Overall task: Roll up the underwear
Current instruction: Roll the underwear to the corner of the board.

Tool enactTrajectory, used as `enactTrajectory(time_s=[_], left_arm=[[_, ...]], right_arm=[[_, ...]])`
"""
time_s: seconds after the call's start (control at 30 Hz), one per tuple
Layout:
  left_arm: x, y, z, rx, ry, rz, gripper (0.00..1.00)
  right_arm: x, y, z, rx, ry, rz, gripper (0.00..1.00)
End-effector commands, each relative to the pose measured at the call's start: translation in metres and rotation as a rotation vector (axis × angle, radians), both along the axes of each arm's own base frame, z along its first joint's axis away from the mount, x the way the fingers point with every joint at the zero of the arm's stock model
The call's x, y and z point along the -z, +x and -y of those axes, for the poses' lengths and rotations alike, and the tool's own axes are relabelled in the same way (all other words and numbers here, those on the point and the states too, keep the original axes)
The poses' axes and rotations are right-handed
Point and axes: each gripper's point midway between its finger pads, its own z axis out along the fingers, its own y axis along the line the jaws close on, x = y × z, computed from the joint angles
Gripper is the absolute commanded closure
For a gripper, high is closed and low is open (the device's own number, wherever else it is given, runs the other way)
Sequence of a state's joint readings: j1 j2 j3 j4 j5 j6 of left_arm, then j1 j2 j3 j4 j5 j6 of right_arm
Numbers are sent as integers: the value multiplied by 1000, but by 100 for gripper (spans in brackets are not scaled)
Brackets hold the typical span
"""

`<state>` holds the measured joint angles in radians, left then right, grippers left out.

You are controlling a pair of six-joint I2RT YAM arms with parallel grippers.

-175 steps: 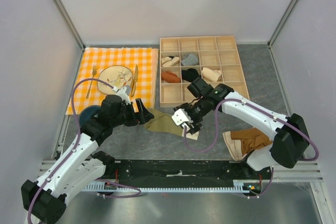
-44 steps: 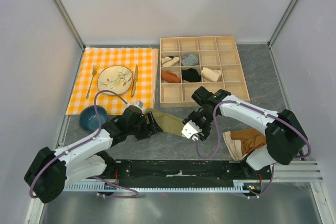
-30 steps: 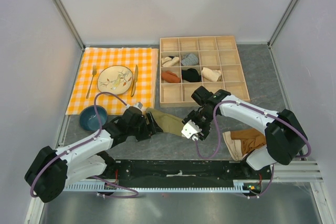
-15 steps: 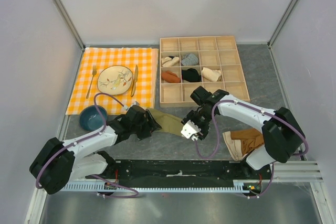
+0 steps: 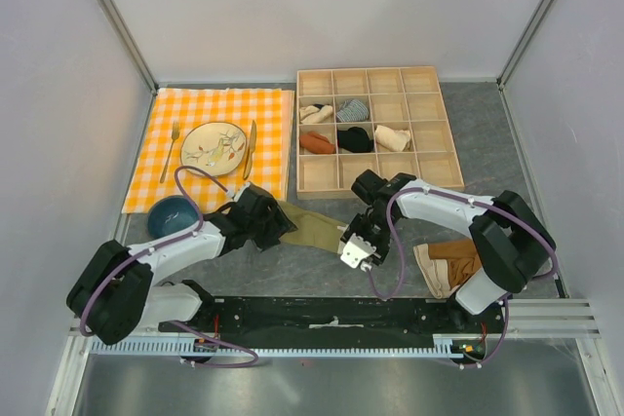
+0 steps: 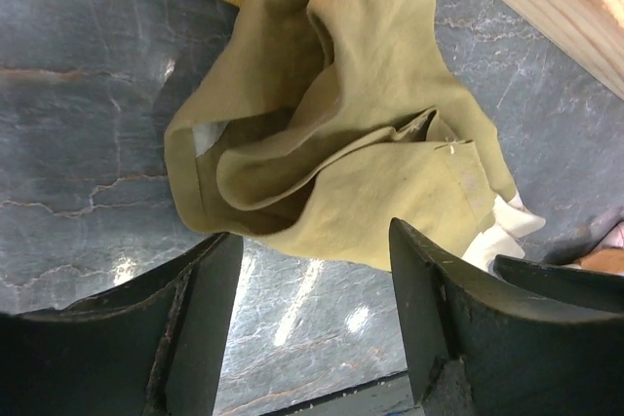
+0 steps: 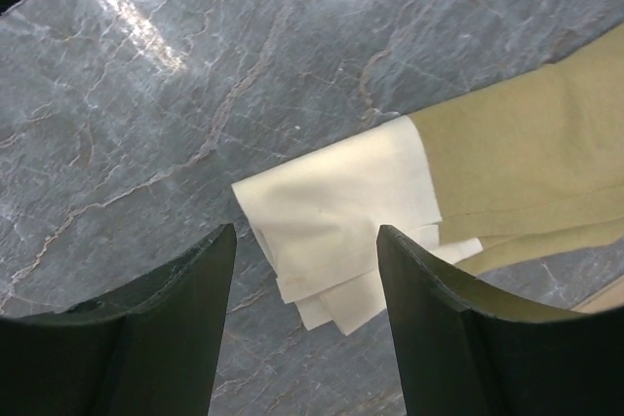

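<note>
Both tools gape open, the left gripper [image 6: 310, 241] poised over the crumpled olive underwear [image 6: 370, 143], the right gripper [image 7: 305, 233] over its cream waistband [image 7: 341, 207].

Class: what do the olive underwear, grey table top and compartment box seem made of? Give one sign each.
Olive-khaki underwear: soft matte cloth, perhaps cotton; it creases and folds.
Grey table top: glossy, veined like marble, with glare; stone or laminate, unclear.
Pale compartment box: probably bare light wood; thin slat dividers.
</note>
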<state>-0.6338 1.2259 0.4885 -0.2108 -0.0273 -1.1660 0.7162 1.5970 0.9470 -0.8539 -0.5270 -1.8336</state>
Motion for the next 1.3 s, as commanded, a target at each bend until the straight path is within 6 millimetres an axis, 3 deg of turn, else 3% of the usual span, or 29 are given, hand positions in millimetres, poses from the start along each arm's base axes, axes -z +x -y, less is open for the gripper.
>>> enactTrajectory(time_s=[0.0,0.3,0.63,0.9,1.03,1.13,1.27], left_arm=[[22,-4,-25,-8,142,-43,31],[23,-2,-26,24,160,-53,32],[16,-3,-23,85,157,-37,30],[-9,-1,-15,212,135,53,25],[-31,-4,-11,288,111,120,23],[-41,-7,-14,327,122,159,23],[-59,-10,-14,390,115,241,23]], right_arm=[[8,-1,7,-66,-23,34,32],[24,-1,14,-116,-66,40,33],[41,2,10,-95,-75,44,44],[49,0,11,-54,-102,15,55],[46,-2,7,-25,-111,-10,70],[40,-10,4,-3,-116,-45,78],[29,-34,7,4,-158,-115,83]])
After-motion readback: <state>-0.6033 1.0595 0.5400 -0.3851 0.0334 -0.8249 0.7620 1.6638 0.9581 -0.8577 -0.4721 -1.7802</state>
